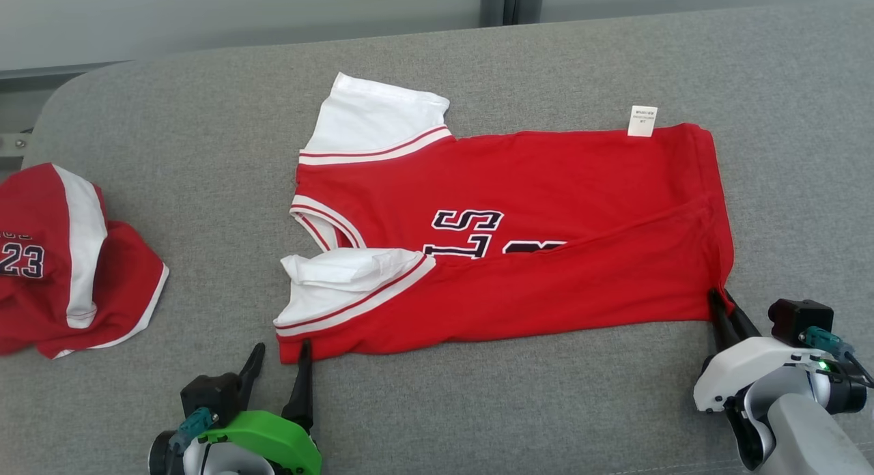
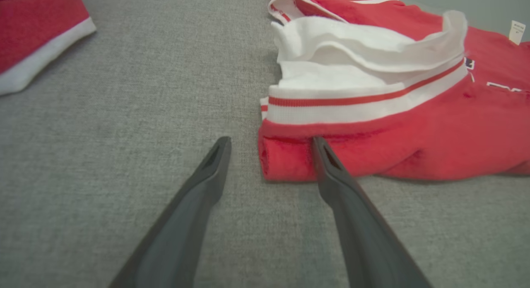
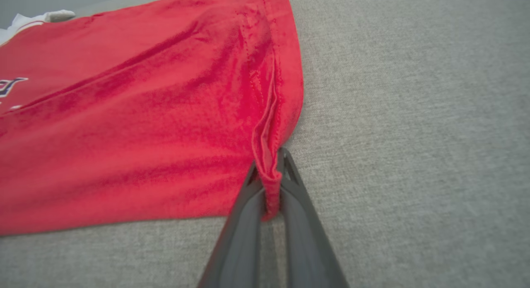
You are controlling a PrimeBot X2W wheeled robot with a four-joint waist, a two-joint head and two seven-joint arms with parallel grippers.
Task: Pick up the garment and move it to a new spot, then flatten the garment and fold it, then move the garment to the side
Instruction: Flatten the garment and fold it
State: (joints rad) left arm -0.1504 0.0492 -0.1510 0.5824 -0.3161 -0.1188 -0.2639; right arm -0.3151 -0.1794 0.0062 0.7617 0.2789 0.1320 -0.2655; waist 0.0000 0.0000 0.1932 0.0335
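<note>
The garment, a red knit jersey shirt with white striped sleeves and dark chest lettering (image 1: 512, 209), lies spread lengthwise across the middle of the grey upholstered surface (image 1: 478, 407), collar end toward the robot's left and hem end toward its right. Its near long edge is turned over onto the body, partly covering the lettering, and a small white care label (image 1: 642, 120) projects from the far edge. A second red-and-white garment bearing the number 23 (image 1: 61, 256) lies bunched well apart at the left. The right hand (image 1: 720, 301) is pressed together on the near hem corner; the right wrist view shows a ridge of red cloth pinched between its two dark fingers (image 3: 269, 164). The left hand (image 1: 281, 352) is spread. In the left wrist view (image 2: 271, 143) one finger rests against the folded near-left corner below the white sleeve, while the other stands on bare surface just beside it, so nothing is gripped there. Judgement: the fold step is in hand, with the near edge held only at the hem end so far. The next move calls for the left hand to advance around the corner and close on all layers, followed by an even lift by both hands to prevent skewing.
</note>
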